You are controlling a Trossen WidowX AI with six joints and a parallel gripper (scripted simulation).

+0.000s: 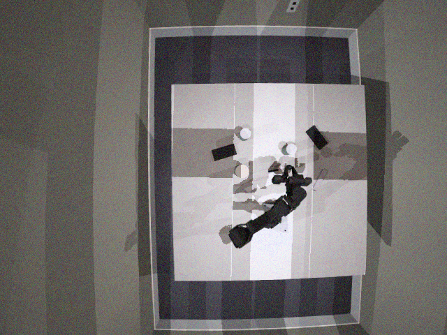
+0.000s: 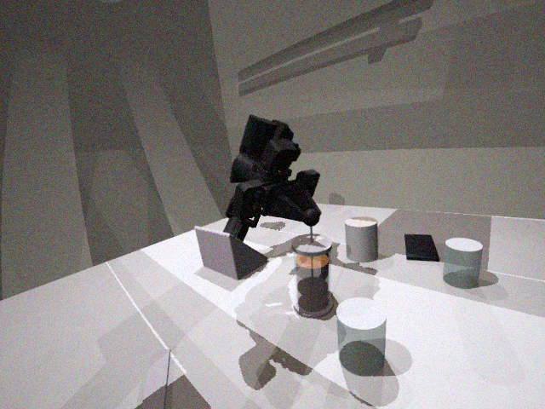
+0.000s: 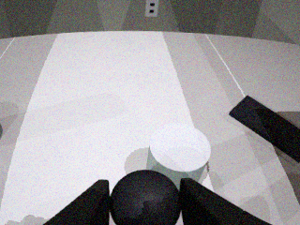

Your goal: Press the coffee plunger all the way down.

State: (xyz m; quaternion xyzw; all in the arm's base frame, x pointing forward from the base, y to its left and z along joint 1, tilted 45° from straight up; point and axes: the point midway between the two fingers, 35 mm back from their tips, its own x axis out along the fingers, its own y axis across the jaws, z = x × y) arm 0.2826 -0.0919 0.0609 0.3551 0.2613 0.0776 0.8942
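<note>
1. One wedge [image 2: 226, 257] is seen left of the coffee press [image 2: 312, 281], apart from it.
2. The knob [image 3: 145, 204] is clamped by the gripper [image 3: 145, 209] for a straight downward push, above the upright press.
3. Cups are kept clear at right.

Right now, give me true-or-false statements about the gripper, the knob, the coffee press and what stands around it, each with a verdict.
1. The gripper is shut on the plunger knob. True.
2. The coffee press lies tipped on its side. False: it stands upright.
3. The rod shows only a short length above the lid. True.
4. The black slab leans against the press. False: it lies flat, apart.
</note>
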